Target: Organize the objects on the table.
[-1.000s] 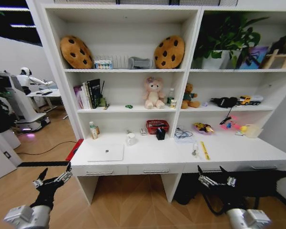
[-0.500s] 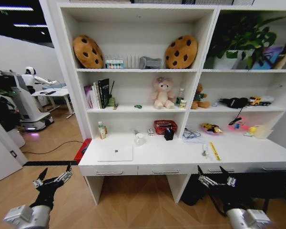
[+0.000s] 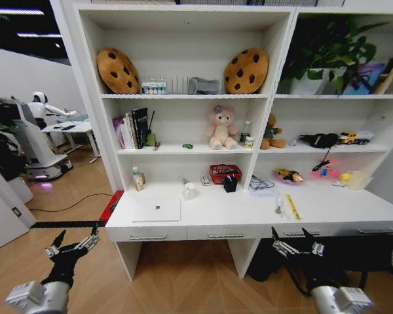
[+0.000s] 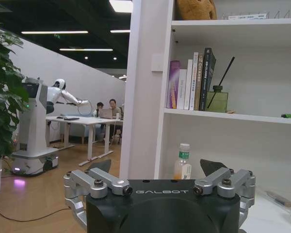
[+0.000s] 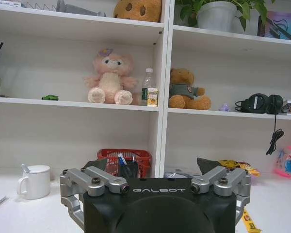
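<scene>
Two grippers, both low in the head view and short of the desk point(image 3: 249, 216): left gripper point(image 3: 72, 247) at about 7 o'clock, right gripper point(image 3: 296, 247) at about 5 o'clock, each with jaws spread wide and holding nothing, fingers aimed toward the shelving. On the white desk top, one silver laptop point(image 3: 156, 210), closed and flat, toward 9 o'clock of the desk's middle; one yellow ruler point(image 3: 293, 206) toward 3 o'clock, lying lengthwise front to back; one white mug point(image 3: 190, 190) near the back at centre; one red basket point(image 3: 221, 173) just past it, with one dark pen holder point(image 3: 230, 184) at its front and pens point(image 5: 124, 164) standing inside. One tiny green toy car point(image 3: 187, 146) up on the middle shelf, at 9 o'clock from one pink plush point(image 3: 221, 127). Two cookie-shaped cushions point(image 3: 246, 70) on the top shelf. One small bottle point(image 3: 138, 178) at the desk's back left.
</scene>
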`<state>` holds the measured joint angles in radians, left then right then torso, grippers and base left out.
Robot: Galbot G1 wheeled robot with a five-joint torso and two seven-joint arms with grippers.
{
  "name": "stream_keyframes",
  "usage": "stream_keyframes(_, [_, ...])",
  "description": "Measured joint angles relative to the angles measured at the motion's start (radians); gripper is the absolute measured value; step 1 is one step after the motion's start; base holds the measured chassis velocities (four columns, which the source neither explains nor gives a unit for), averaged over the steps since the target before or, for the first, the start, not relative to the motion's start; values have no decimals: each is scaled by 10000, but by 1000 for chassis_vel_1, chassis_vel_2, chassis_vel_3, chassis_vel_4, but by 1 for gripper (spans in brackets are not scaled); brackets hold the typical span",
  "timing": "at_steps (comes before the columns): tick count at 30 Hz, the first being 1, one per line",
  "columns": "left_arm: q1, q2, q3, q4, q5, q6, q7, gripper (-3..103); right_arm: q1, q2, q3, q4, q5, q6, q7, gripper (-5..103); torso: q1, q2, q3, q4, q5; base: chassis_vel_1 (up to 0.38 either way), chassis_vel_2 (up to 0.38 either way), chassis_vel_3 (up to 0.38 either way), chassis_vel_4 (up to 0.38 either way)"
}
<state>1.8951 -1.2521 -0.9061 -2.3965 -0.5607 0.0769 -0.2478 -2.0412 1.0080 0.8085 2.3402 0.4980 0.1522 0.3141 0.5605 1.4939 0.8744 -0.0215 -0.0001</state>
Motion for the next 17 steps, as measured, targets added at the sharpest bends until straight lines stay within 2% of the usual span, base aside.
stream_keyframes(17, [0, 0, 0, 0, 0, 0, 0, 100, -1, 0, 0, 0, 0, 0, 0, 100, 0, 0, 0, 0, 0, 0, 0, 0, 0])
